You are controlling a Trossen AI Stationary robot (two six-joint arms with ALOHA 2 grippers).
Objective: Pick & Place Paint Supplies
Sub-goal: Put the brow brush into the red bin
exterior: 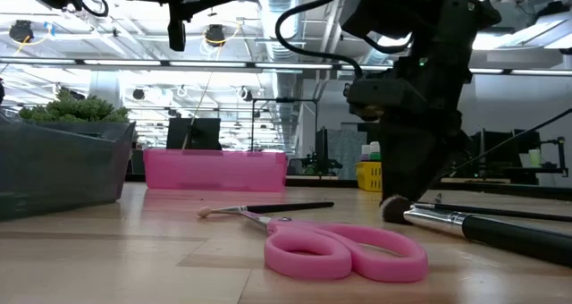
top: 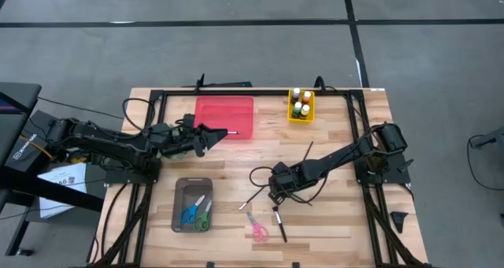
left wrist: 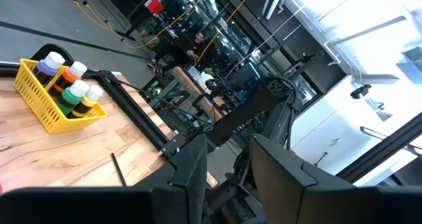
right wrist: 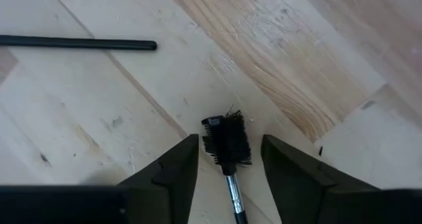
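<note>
1. Wooden table (top: 331, 221), grey floor around.
2. Left gripper (top: 211, 134) over the pink tray (top: 236, 110), upper centre of the high view; part open, nothing between its fingers.
3. Right gripper (right wrist: 227, 159) released, low at centre, black-bristled brush (right wrist: 227, 141) between the fingers.
4. Paint bottles (top: 300, 102) in the yellow basket (top: 301, 120), upper right.

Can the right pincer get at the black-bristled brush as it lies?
Probably yes: the right pincer is open, its fingers on either side of the black-bristled brush on the table, nothing between.
</note>
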